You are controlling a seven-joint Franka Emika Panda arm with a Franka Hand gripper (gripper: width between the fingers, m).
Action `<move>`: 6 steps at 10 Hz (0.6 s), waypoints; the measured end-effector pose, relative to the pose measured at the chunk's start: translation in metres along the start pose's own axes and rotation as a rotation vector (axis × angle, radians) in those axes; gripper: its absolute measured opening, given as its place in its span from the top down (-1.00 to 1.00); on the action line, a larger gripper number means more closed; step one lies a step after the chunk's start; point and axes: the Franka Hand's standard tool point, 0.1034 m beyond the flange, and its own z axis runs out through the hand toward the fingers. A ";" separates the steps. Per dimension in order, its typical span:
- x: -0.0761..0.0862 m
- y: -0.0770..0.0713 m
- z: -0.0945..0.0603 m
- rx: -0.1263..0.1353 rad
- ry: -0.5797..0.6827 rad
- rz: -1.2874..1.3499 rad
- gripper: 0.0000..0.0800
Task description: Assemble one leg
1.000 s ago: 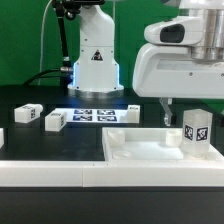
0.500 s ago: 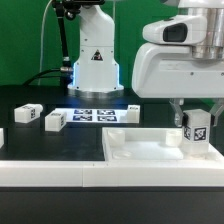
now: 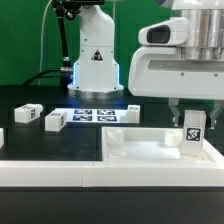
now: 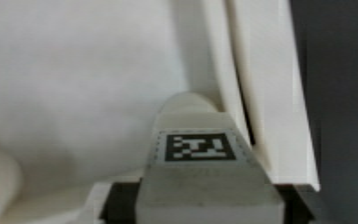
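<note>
Exterior view: the arm's two-finger gripper point(image 3: 192, 118) pinches the leg point(image 3: 192, 138), a small white upright block with a black-and-white tag. The leg is over the wide white raised-rim tray piece point(image 3: 140, 150), toward the exterior view's right (contact with tray floor not discernible). Wrist view: the tagged leg point(image 4: 197, 150) stands just beside the tray piece's raised rim point(image 4: 247, 80).

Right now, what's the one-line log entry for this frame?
tool: shut on leg | leg: upright | place: over tray, near its rim, exterior view's right | contact with tray: unclear
</note>
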 end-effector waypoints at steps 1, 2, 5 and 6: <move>-0.001 -0.001 0.000 0.007 0.011 0.136 0.27; -0.002 -0.004 0.001 0.015 0.022 0.279 0.27; -0.002 -0.005 0.001 0.039 0.030 0.605 0.27; -0.002 -0.005 0.001 0.041 0.027 0.690 0.27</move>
